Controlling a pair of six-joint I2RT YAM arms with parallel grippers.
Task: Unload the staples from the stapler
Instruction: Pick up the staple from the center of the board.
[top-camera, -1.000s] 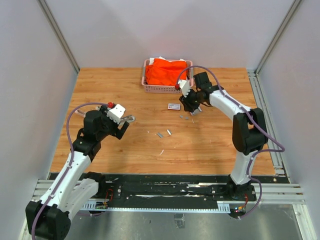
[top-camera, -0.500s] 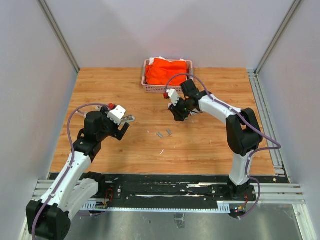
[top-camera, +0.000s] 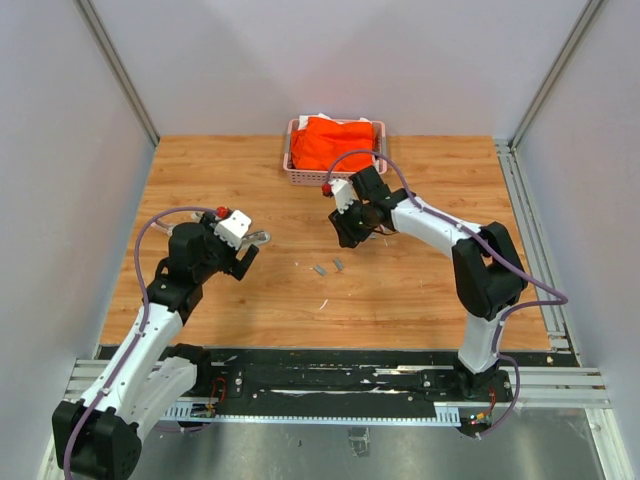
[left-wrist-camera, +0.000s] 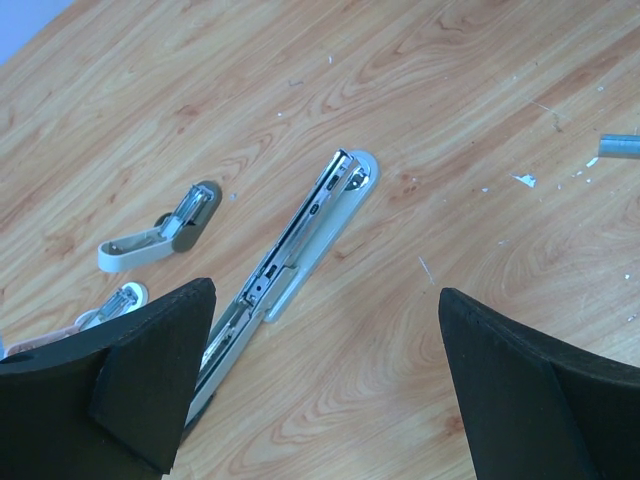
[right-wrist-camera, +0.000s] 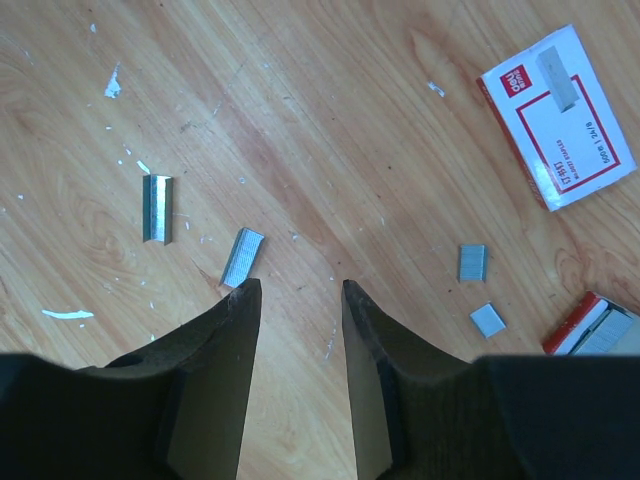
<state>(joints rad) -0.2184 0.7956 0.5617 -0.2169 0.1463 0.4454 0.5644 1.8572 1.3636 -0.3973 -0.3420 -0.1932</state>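
From the top camera, the left gripper (top-camera: 250, 250) is hovering over the left half of the tabletop (top-camera: 200, 170), close to a silvery stapler (top-camera: 260, 238), while the right gripper (top-camera: 345, 232) is hanging low near the tabletop's middle, in front of a pink basket (top-camera: 300, 178) that is holding orange cloth (top-camera: 335, 145) at the far edge; the staples (top-camera: 320, 269) are lying loose on the wood just nearer than the right gripper. In the left wrist view, the left fingers (left-wrist-camera: 150, 380) are standing wide apart and gripping nothing, the stapler is lying swung open flat just ahead of them, and a small grey-and-white tool (left-wrist-camera: 160, 235) is resting beside it. In the right wrist view, the right fingers (right-wrist-camera: 215, 370) are standing a narrow gap apart with nothing between them; four short strips of staples are lying ahead, two left and two right, and a white box (right-wrist-camera: 590, 150) with a red label is sitting further right, one strip (right-wrist-camera: 557, 77) printed on it
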